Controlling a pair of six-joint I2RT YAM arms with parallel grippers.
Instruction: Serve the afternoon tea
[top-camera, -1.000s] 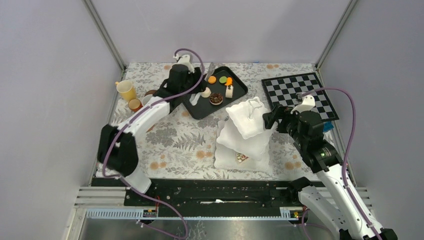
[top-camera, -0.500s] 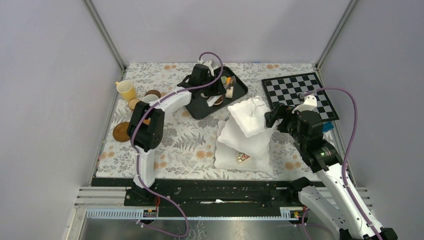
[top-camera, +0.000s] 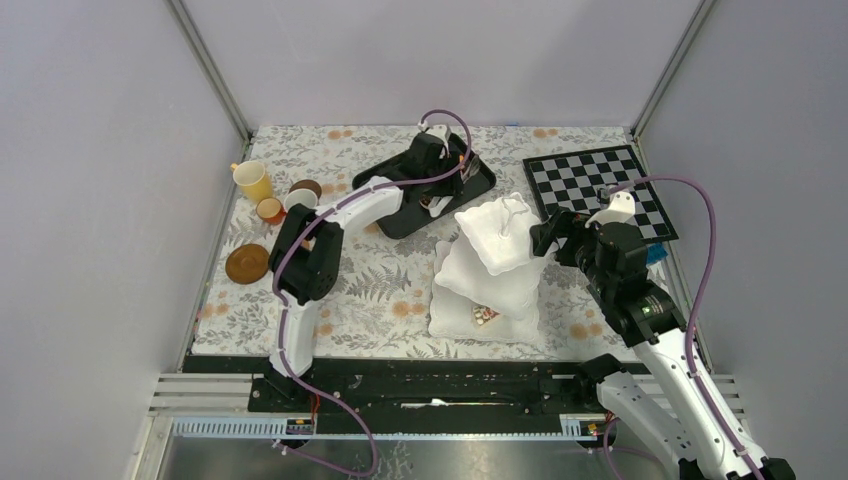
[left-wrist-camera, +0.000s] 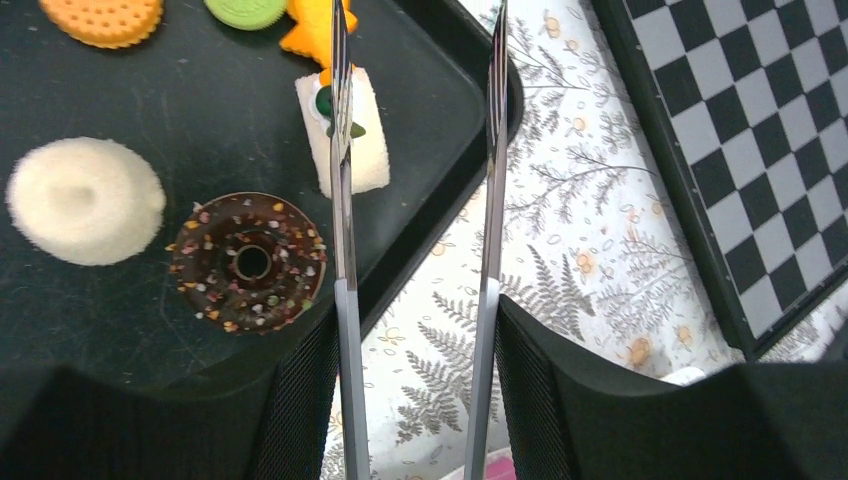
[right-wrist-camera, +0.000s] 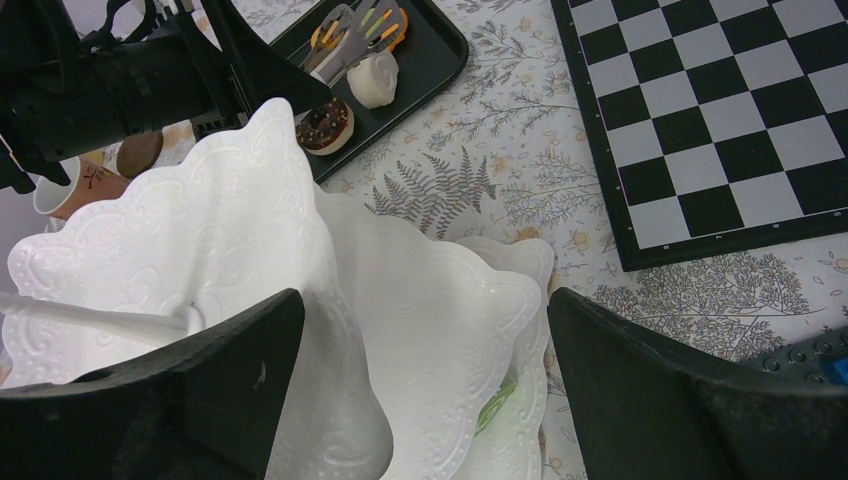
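Note:
In the left wrist view my left gripper (left-wrist-camera: 415, 400) holds the silver tongs (left-wrist-camera: 340, 200), whose two blades stand apart. The left blade crosses a white cake with green trim (left-wrist-camera: 365, 150); the right blade hangs past the tray's edge. A chocolate doughnut (left-wrist-camera: 248, 263), a cream cake (left-wrist-camera: 85, 213), an orange macaron (left-wrist-camera: 103, 17) and a green macaron (left-wrist-camera: 245, 10) lie on the black tray (left-wrist-camera: 420, 90). The white three-tier stand (top-camera: 497, 245) has a small cake (top-camera: 485, 316) on its bottom tier. My right gripper (right-wrist-camera: 425, 300) hangs open over the stand (right-wrist-camera: 200, 250).
A chessboard (top-camera: 600, 190) lies at the back right, close to the stand. A yellow cup (top-camera: 252, 180), smaller cups (top-camera: 300, 193) and a brown saucer (top-camera: 246, 264) sit at the left. The left arm stretches across the cloth from the near edge to the tray (top-camera: 395, 215).
My left arm has swung right, from the tray's left end near the cups to its right end, with the tongs. The brown saucer has come into view. The right arm has held still.

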